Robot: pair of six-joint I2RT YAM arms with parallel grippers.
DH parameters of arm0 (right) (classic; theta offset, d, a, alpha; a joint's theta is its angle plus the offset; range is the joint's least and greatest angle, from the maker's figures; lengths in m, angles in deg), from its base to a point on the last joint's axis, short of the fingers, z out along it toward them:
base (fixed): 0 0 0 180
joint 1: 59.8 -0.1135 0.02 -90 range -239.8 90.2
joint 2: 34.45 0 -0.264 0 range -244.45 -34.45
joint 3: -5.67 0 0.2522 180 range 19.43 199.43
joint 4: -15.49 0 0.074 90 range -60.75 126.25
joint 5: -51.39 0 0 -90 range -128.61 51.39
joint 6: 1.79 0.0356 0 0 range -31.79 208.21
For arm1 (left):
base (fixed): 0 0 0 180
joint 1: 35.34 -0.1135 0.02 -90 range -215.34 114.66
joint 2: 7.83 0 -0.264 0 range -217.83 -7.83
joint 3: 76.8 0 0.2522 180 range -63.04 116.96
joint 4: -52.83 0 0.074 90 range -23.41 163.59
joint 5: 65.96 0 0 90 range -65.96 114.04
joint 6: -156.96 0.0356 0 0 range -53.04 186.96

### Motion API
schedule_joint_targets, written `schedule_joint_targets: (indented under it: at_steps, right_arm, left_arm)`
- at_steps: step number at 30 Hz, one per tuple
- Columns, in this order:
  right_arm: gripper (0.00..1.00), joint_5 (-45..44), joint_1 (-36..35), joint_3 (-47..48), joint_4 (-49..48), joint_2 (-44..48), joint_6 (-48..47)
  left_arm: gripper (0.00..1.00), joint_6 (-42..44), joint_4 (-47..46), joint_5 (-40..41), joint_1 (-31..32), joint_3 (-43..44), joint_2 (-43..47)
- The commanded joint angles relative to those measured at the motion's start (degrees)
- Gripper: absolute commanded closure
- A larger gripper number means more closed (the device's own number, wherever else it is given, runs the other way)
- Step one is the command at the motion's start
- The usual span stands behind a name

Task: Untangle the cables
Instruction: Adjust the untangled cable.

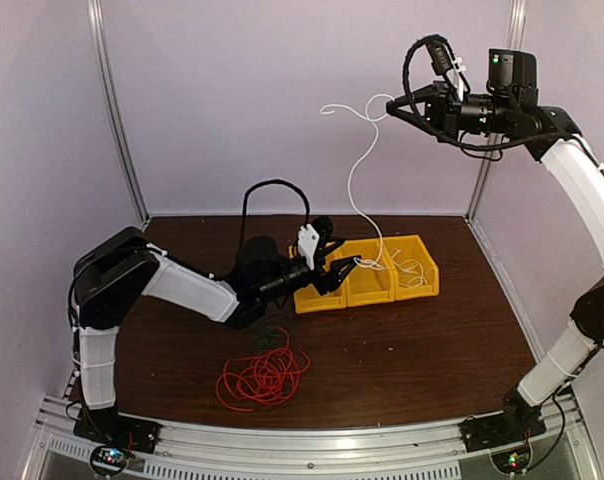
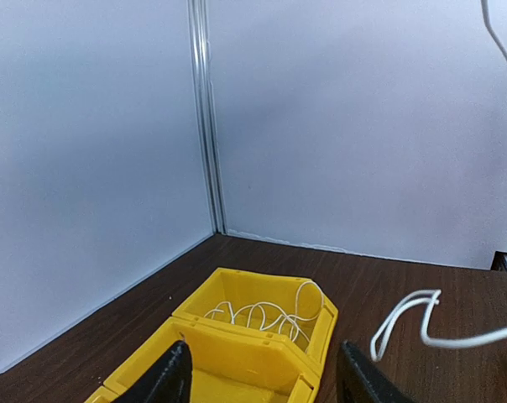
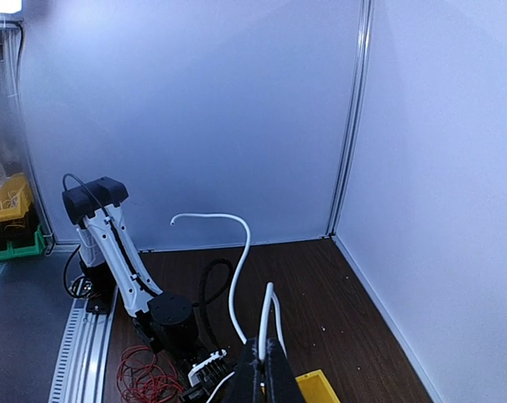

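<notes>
your right tool (image 1: 392, 104) is pinching the white cable (image 1: 351, 190) high above the yellow bins (image 1: 417, 288); your left tool (image 2: 262, 379) is hovering over them, jaws apart.

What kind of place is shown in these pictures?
Probably a laboratory robot cell: plain white panel walls joined by aluminium posts, and a dark brown wooden table with a metal mounting rail at its near edge.
</notes>
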Motion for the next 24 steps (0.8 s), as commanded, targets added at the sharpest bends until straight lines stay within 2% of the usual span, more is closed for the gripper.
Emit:
schedule_joint_targets:
  at_steps: [1, 9, 18, 24]
  right_arm:
    - [1.00, 1.71, 0.29, 0.05, -1.56, 0.72, 0.98]
    - [1.00, 2.70, 0.29, 0.30, -2.26, 0.43, 1.80]
    - [1.00, 3.05, 0.29, 1.41, -0.73, 0.34, 0.10]
    - [1.00, 2.69, 0.28, 2.10, 0.26, 0.17, -0.83]
  left_arm:
    - [0.41, -2.25, -5.08, -4.82, 0.26, 1.91, -1.60]
    - [0.43, -4.42, -5.91, -8.43, 0.37, 2.15, -2.81]
    - [0.47, -5.07, -2.85, -10.38, 0.39, 3.53, -3.47]
    - [0.48, -5.03, -1.66, -9.03, 0.42, 2.21, -2.60]
